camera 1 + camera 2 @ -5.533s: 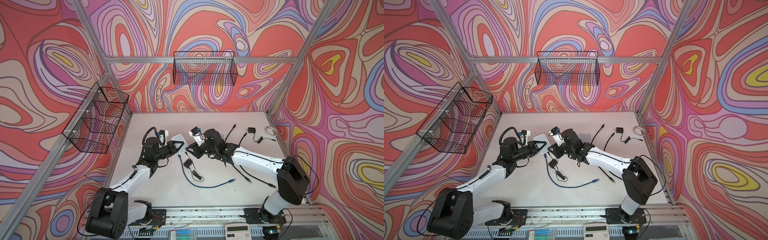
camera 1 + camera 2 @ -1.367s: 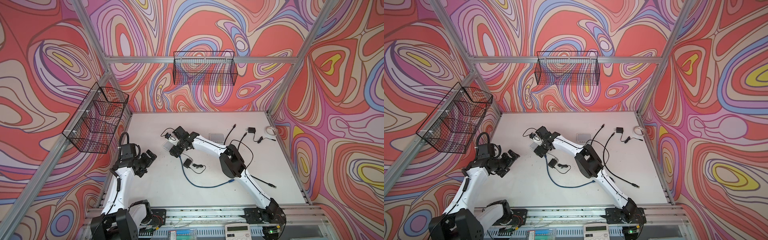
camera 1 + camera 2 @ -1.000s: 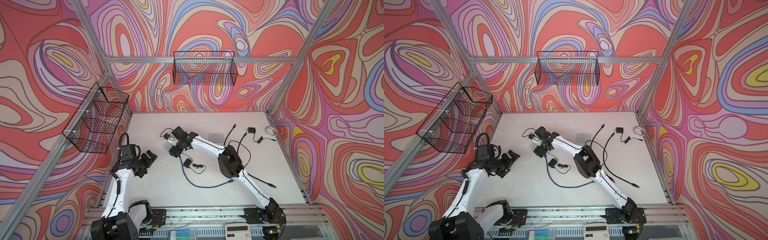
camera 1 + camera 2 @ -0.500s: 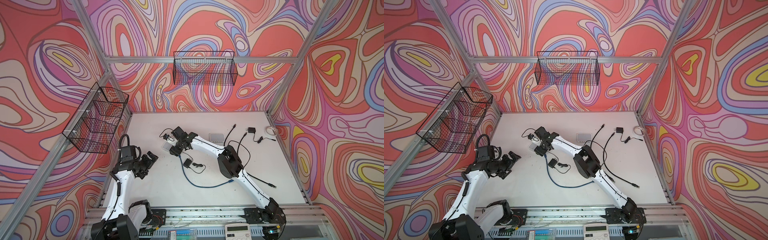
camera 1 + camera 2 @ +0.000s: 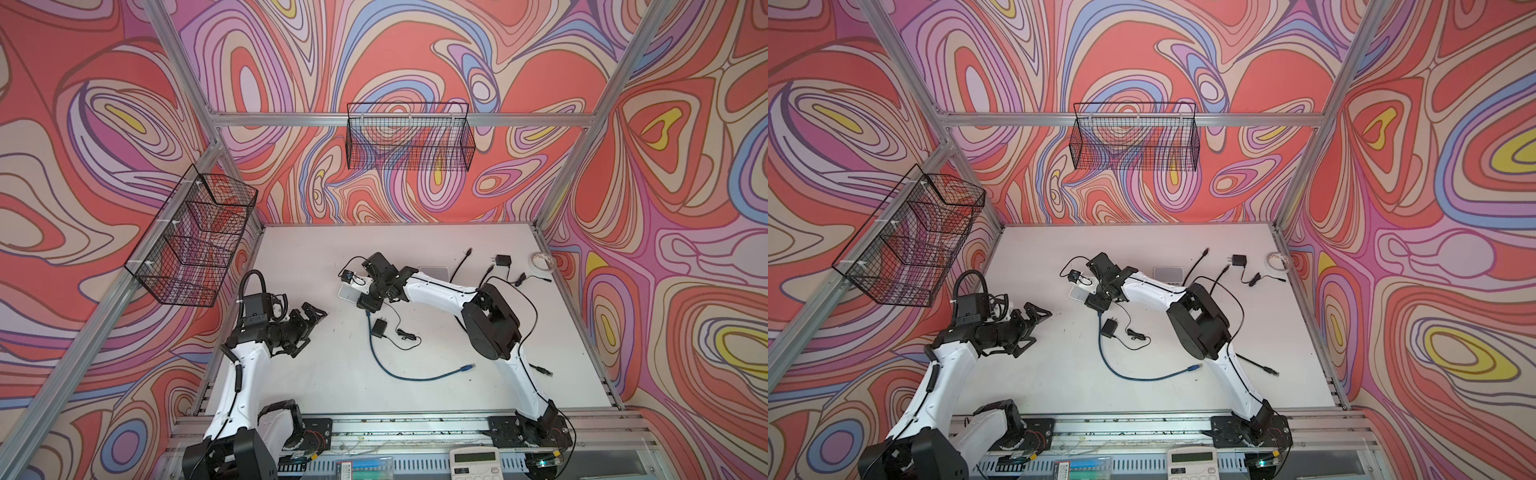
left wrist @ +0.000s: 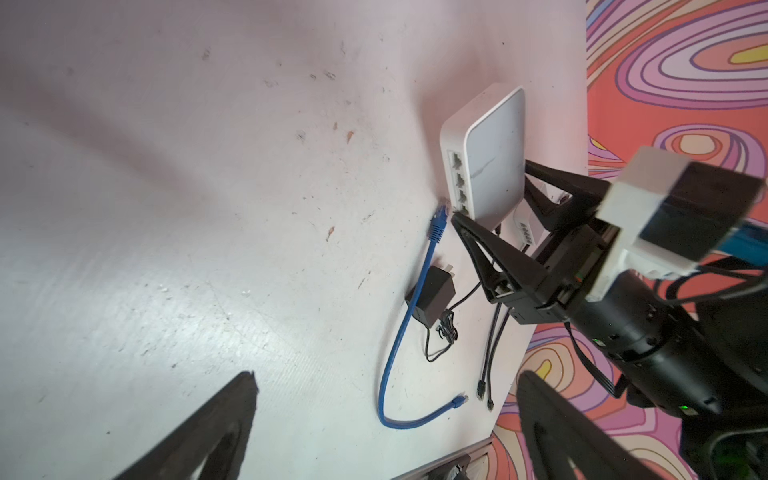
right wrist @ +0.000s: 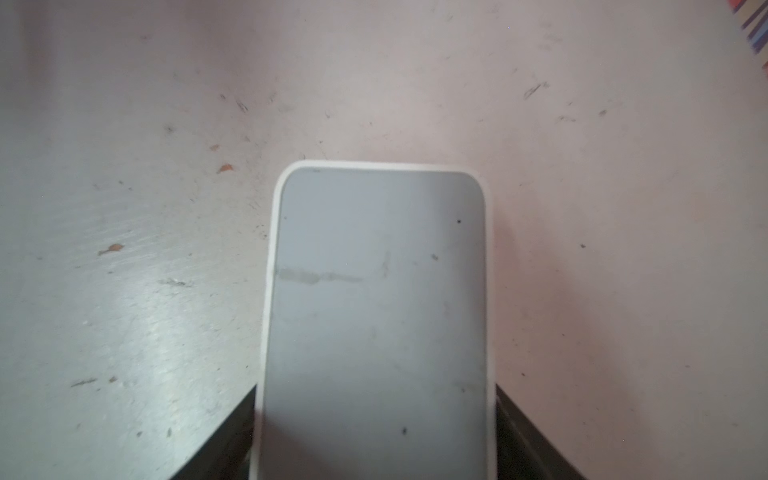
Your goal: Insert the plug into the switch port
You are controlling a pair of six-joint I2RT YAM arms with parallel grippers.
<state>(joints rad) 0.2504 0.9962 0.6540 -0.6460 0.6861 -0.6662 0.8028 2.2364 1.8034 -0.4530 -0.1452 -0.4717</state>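
Nearest to us, a calculator (image 5: 473, 459) is lying at the front rail. Just past it we are hovering our left gripper (image 5: 316, 320) above the left side of the white table (image 5: 291, 374), jaws spread wide and carrying nothing.

Toward the middle, a blue cable (image 5: 399, 376) is curving across the table, and its loose end (image 5: 468, 367) is lying near our right arm. A black power adapter (image 5: 378, 328) is resting just beside the cable, its thin cord (image 5: 405, 334) trailing to the right.

Farther on, we are reaching our right gripper (image 5: 365, 296) across the middle and clamping the white switch (image 6: 494, 158) by its two long sides. In the right wrist view both fingers (image 7: 232, 436) are pressing against its edges, and the switch is tilted and raised off the table. In the left wrist view the row of ports (image 6: 457, 178) is facing the cable. The blue plug (image 6: 437, 220) is lying on the table with its tip right at the end of that row. We are not seeing it seated in any port, and we cannot tell whether it is touching the housing.

Beyond the switch, a grey box (image 5: 434, 272) is lying behind our right forearm. Black cables (image 5: 468, 252), a second adapter (image 5: 503, 261) and a roll of tape (image 5: 541, 262) are lying toward the far right edge. A wire basket (image 5: 195, 237) is hanging on the left frame and a second wire basket (image 5: 409, 137) on the back rail.
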